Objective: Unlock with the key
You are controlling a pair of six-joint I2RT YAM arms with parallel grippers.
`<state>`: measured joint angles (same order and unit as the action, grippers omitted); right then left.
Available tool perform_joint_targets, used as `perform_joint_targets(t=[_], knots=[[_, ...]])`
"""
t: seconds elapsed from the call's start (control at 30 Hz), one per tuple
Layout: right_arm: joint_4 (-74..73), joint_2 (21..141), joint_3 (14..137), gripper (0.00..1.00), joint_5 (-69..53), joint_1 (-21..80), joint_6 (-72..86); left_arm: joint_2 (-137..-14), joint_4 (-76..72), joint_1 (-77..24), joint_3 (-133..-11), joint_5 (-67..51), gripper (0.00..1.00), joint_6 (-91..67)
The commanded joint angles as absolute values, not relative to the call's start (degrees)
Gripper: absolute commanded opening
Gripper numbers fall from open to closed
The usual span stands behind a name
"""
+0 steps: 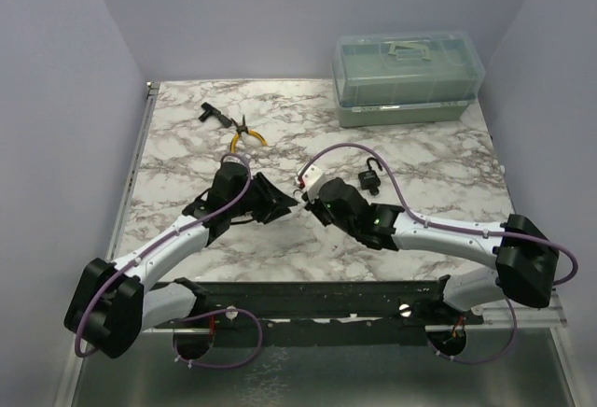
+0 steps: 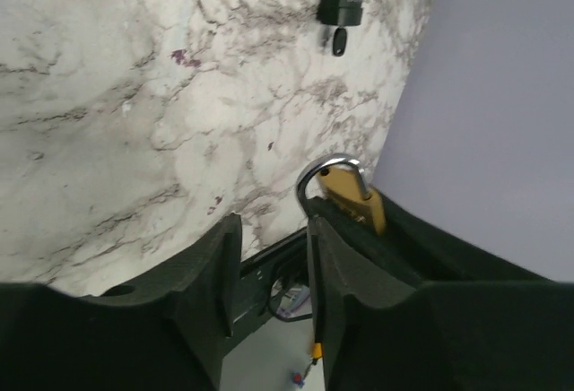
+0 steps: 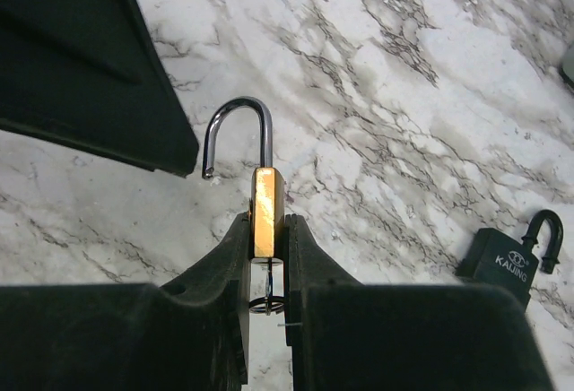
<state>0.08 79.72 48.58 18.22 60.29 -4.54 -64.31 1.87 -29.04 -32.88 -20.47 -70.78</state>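
Observation:
My right gripper (image 3: 267, 230) is shut on the small brass padlock (image 3: 267, 198) and holds it above the marble table. The padlock's silver shackle (image 3: 238, 122) stands open with one end free. The thin silver key (image 3: 268, 279) sticks out of the padlock's underside between my fingers, with a wire ring (image 3: 266, 303) on it. My left gripper (image 2: 273, 225) is open and empty, just left of the padlock (image 2: 359, 198). In the top view the two grippers, left (image 1: 283, 203) and right (image 1: 312, 206), meet at the table's middle.
A black padlock (image 1: 369, 178) lies just beyond the right gripper, also in the right wrist view (image 3: 504, 261). Yellow-handled pliers (image 1: 244, 134) and small black bits (image 1: 210, 115) lie at the back left. A translucent toolbox (image 1: 406, 78) stands at the back right.

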Motion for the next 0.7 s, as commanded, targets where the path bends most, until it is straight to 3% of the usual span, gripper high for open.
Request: perform_joint_targets(t=[0.0,0.33,0.67], knots=[[1.47,80.56,47.84,0.01,24.65,60.20,-4.20,-64.44,6.15,-27.82,-32.90,-24.46,0.44,-68.59],[-0.75,88.84,49.21,0.00,29.44,60.21,0.69,-61.15,12.20,-23.99,-35.46,-23.14,0.46,-62.82],[-6.04,98.58,54.70,0.01,34.10,60.23,3.02,-55.12,31.12,-23.29,-46.92,-8.74,0.47,-49.36]])
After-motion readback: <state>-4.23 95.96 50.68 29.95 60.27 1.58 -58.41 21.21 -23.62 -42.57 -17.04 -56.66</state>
